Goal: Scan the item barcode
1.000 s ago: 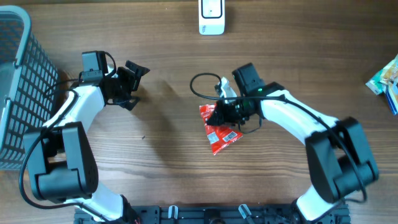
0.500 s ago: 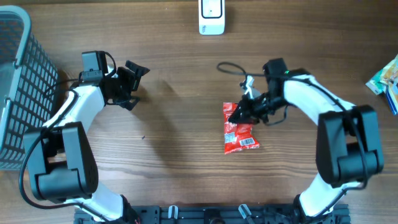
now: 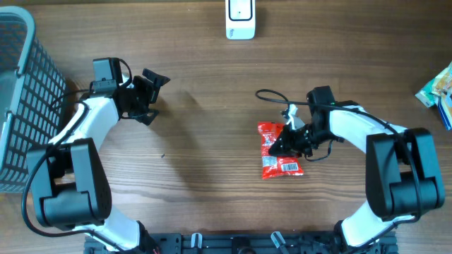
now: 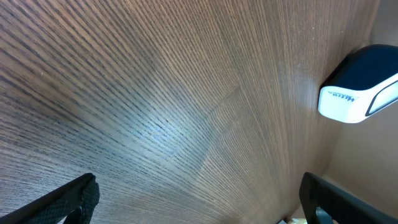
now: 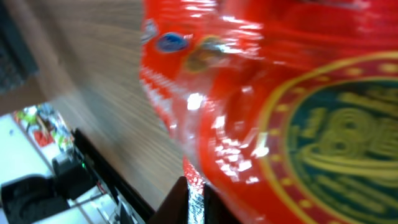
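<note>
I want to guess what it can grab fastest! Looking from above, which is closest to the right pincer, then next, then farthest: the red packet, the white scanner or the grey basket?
1. Packet: pinched in the right pincer, mid-table.
2. Scanner: at the table's far edge.
3. Basket: at the far left edge.

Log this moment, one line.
left pincer open, empty | right pincer shut on red packet | barcode up | scanner apart

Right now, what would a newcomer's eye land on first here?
The red packet, right of centre, pinched in the right claw with its barcode label facing up. Next come the white scanner at the far edge and the grey basket at far left. The left claw hangs open and empty.
</note>
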Controlling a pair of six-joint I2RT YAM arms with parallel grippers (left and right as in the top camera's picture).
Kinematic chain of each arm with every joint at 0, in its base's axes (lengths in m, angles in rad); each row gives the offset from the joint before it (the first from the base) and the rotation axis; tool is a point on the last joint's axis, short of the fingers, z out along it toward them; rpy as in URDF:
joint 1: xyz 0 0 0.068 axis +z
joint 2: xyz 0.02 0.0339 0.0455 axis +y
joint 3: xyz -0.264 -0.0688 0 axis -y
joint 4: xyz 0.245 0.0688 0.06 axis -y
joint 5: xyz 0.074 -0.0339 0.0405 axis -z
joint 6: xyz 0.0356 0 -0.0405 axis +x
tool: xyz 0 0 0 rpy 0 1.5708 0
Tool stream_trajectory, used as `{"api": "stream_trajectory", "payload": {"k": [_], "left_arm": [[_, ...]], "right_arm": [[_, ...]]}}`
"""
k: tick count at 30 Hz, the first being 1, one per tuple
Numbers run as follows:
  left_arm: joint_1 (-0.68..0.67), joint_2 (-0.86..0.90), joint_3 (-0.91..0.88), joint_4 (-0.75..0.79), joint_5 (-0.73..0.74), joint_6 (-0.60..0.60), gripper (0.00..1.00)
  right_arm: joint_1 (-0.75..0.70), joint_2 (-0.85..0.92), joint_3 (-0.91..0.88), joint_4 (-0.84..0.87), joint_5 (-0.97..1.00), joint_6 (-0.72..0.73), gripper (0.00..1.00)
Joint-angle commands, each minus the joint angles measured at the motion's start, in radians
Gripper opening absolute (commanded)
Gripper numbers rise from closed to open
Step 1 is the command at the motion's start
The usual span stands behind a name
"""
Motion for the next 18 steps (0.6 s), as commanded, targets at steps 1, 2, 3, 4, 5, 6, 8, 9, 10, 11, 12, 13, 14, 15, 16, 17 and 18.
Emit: {"api": "stream_trajectory", "payload": {"k": [1, 2, 3, 4, 5, 6, 8, 9, 10, 11, 12, 13, 14, 15, 16, 17, 18], "left_arm": [[0.001, -0.016, -0.001, 0.002, -0.007, 0.016, 1.00], [0.001, -0.016, -0.001, 0.002, -0.007, 0.016, 1.00], [0.001, -0.016, -0.001, 0.002, -0.007, 0.016, 1.00], [0.001, -0.016, -0.001, 0.002, -0.007, 0.016, 1.00], [0.001, -0.016, -0.001, 0.002, -0.007, 0.016, 1.00], [0.001, -0.016, -0.001, 0.002, -0.007, 0.016, 1.00], [0.001, -0.016, -0.001, 0.002, -0.007, 0.016, 1.00], [0.001, -0.016, -0.001, 0.002, -0.007, 0.016, 1.00], [0.001, -0.016, -0.001, 0.002, -0.007, 0.016, 1.00], [0.001, -0.016, -0.001, 0.002, -0.007, 0.016, 1.00], [0.001, -0.016, -0.001, 0.002, -0.007, 0.016, 1.00], [0.001, -0.016, -0.001, 0.002, -0.007, 0.016, 1.00], [0.001, -0.016, -0.001, 0.002, -0.007, 0.016, 1.00], [0.001, -0.016, -0.001, 0.002, -0.007, 0.016, 1.00], [0.001, -0.016, -0.001, 0.002, -0.007, 0.016, 1.00], [0.001, -0.016, -0.001, 0.002, -0.007, 0.016, 1.00], [0.001, -0.016, -0.001, 0.002, -0.007, 0.016, 1.00]], "right_arm": [[-0.031, 0.011, -0.005, -0.018, 0.209, 0.066, 0.07], [-0.035, 0.011, 0.014, -0.042, 0.156, 0.034, 0.07], [-0.036, 0.008, 0.047, -0.079, 0.078, -0.026, 0.07], [-0.036, 0.001, 0.094, -0.138, 0.008, -0.085, 0.08], [-0.036, -0.006, 0.134, -0.193, -0.012, -0.113, 0.10], [-0.036, -0.016, 0.194, -0.267, -0.011, -0.147, 0.11], [-0.036, -0.033, 0.279, -0.365, -0.010, -0.207, 0.06], [-0.036, -0.041, 0.297, -0.376, -0.010, -0.213, 0.04], [-0.036, -0.048, 0.297, -0.368, -0.008, -0.214, 0.04], [-0.037, -0.048, 0.295, -0.365, 0.000, -0.213, 0.04], [-0.039, -0.046, 0.286, -0.356, 0.002, -0.212, 0.04], [-0.043, -0.046, 0.271, -0.340, 0.001, -0.202, 0.04], [-0.050, -0.046, 0.244, -0.311, 0.002, -0.180, 0.04], [-0.062, -0.045, 0.207, -0.278, 0.002, -0.158, 0.04], [-0.070, -0.044, 0.184, -0.260, 0.002, -0.150, 0.04], [-0.077, -0.042, 0.153, -0.233, 0.002, -0.137, 0.04], [-0.080, -0.040, 0.126, -0.211, 0.007, -0.129, 0.04]]}}
